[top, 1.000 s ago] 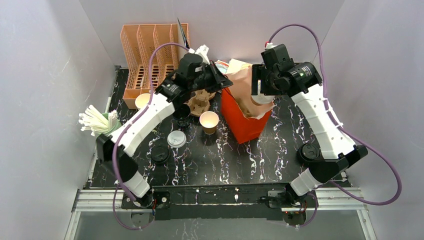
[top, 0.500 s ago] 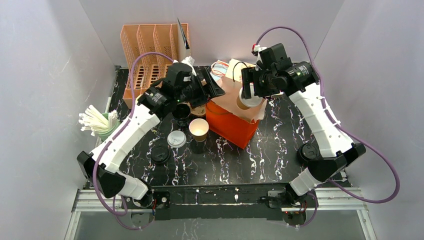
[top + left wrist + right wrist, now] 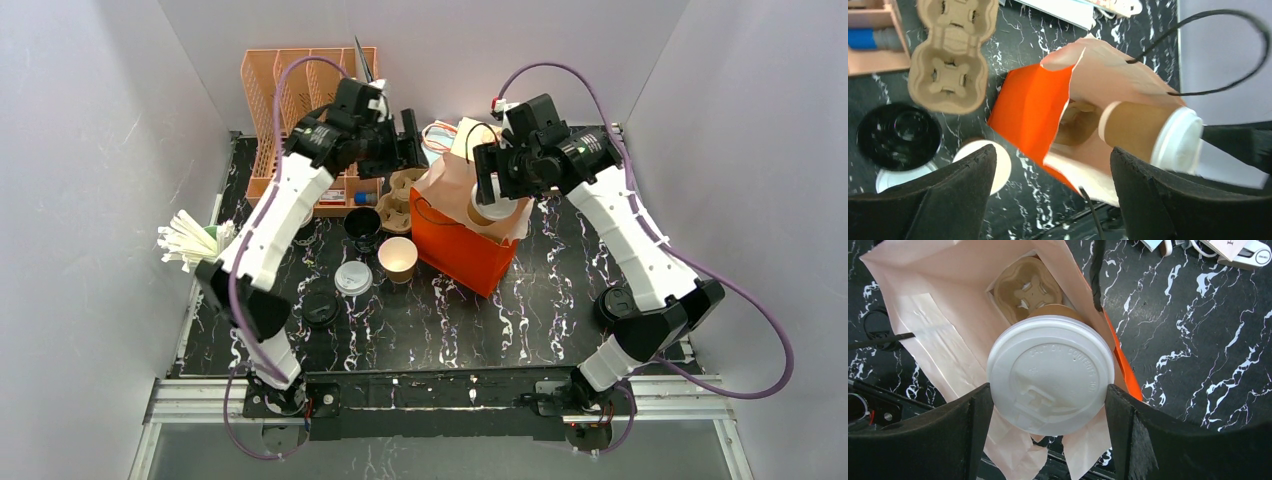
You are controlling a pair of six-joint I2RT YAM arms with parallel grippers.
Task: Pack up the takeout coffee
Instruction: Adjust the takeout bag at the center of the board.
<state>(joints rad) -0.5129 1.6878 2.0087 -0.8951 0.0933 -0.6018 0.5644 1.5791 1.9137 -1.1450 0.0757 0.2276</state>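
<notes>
Left gripper has drawn back from the orange bag toward the peach organizer; jaws wide apart, nothing between them. Right gripper clamps the takeout coffee at its white lid. The cup is tilted into the bag's open mouth, above a pulp carrier on the bag floor. Whether cup base and carrier touch is unclear.

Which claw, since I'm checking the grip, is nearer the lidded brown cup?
Right. The right claw grips the lidded brown cup at the orange bag's mouth; the left claw hangs open, apart from it.
</notes>
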